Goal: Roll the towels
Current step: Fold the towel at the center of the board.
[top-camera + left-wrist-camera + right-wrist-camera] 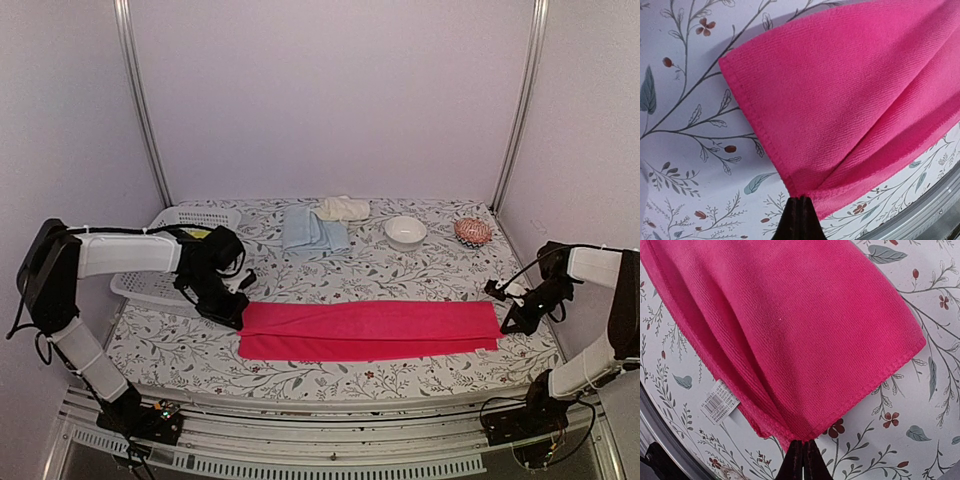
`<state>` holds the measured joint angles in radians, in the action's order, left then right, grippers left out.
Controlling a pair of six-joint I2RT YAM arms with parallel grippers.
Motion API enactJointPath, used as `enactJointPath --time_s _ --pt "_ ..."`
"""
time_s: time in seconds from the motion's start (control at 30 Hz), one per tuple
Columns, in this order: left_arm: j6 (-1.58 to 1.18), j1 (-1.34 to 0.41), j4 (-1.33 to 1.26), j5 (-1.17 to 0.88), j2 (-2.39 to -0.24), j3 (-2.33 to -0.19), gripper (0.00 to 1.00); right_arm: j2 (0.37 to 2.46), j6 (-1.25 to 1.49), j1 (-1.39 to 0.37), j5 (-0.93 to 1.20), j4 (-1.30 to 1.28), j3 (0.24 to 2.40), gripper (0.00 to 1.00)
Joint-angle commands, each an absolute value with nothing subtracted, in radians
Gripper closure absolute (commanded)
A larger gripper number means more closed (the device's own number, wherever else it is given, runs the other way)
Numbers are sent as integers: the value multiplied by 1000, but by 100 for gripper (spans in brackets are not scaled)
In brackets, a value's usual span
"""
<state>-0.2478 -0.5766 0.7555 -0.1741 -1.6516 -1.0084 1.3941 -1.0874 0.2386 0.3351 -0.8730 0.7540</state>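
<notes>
Firmly, pink towel point(840, 100) in left gripper point(799, 200)

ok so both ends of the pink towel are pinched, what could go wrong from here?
1. The left gripper and the right gripper each pinch only a corner of the pink towel; folded layers may slip free or splay.
2. The left arm sits close by the white basket; swinging to roll could knock it.
</notes>
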Motion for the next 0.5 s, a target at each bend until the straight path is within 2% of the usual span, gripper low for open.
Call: enactJointPath --time_s 0.0,0.4,0.47 --pt "-268 -581 795 -153 -1565 -1000 100 1356 -1127 244 353 -919 751 97" --pt "-302 -583 821 -180 -1542 -954 100 1337 -1199 243 380 -983 731 97" --pt "-301 -583 824 -200 -1550 -939 97 1337 -1206 244 370 -970 718 97"
